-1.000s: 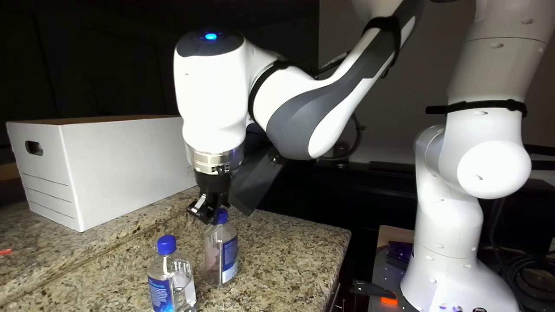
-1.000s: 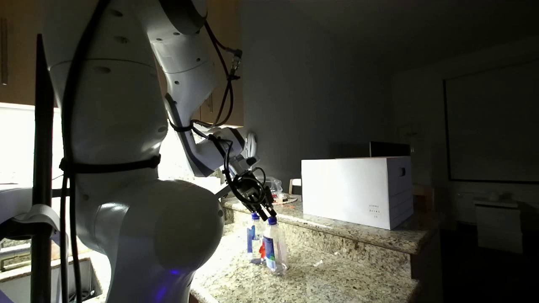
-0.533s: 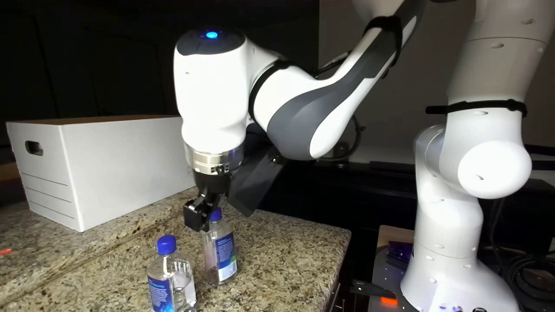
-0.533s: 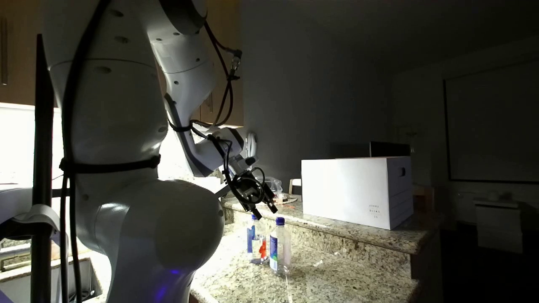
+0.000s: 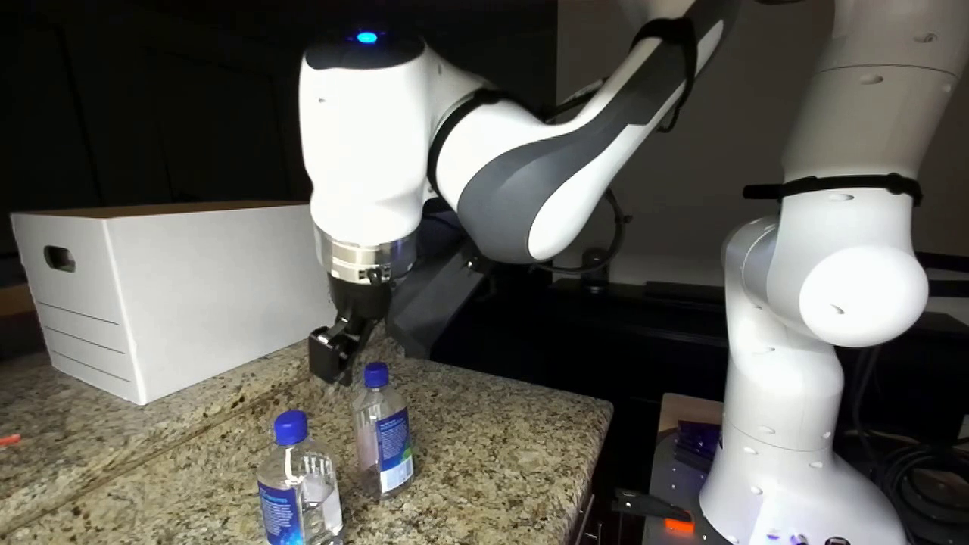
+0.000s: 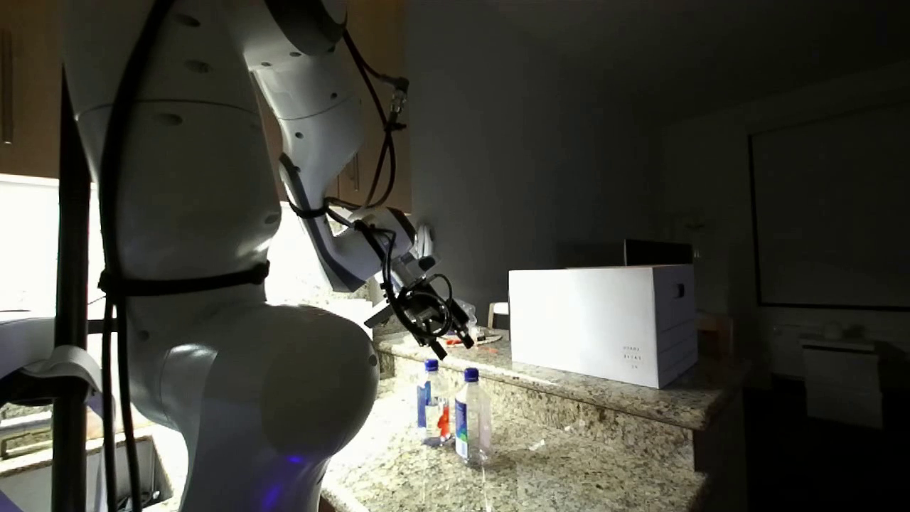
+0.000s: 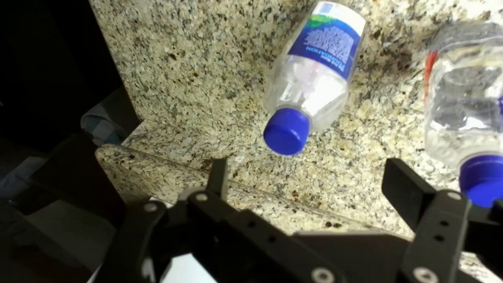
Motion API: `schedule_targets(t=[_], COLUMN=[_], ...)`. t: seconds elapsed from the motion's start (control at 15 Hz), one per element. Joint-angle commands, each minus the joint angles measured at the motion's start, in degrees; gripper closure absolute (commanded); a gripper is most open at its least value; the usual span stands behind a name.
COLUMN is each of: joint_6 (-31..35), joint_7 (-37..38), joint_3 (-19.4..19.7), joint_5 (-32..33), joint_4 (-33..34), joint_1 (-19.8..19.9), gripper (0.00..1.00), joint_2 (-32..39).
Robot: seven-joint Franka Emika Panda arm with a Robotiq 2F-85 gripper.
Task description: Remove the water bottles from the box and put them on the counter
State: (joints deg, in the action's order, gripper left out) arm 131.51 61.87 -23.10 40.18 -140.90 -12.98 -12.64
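Two water bottles stand upright on the speckled granite counter. Both have blue caps; the one under the gripper shows its blue-white label, and its mate is close by. My gripper hangs just above and beside the first bottle's cap, touching neither bottle. Seen from the wrist, the gripper is wide open, with only granite between its fingers; a bottle lies just beyond them. The white box sits higher, on a raised ledge; its inside is hidden in every view.
The raised granite ledge carries the box and runs behind the bottles. Clear plastic packaging lies on it past the gripper. A small orange item shows at the ledge's left end. The counter's edge drops off towards the robot base.
The jaws have spread and let go of the bottle's cap. That bottle, slightly tilted before, has settled upright and turned a little. The gripper has risen off it.
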Motion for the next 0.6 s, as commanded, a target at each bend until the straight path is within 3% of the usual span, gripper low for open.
schedule_targets(t=[0.0, 0.2, 0.4, 0.47, 0.53], joint_6=[0.5, -0.1, -2.1, -4.0, -6.4], joint_7=[-2.4, -7.8, -19.9, -24.3, -28.3], joint_3=[2.6, 5.7, 9.6, 13.5, 14.0], joint_5=[-0.5, -4.0, -14.5, -17.5, -20.6], joint_4=[0.9, 4.1, 9.0, 11.0, 13.0], joint_1=[0.3, 0.4, 0.2, -3.2, -2.5], gripper=[0.00, 0.00, 0.00, 0.00, 0.00], joint_2=[-4.7, -7.5, -8.7, -8.4, -8.8])
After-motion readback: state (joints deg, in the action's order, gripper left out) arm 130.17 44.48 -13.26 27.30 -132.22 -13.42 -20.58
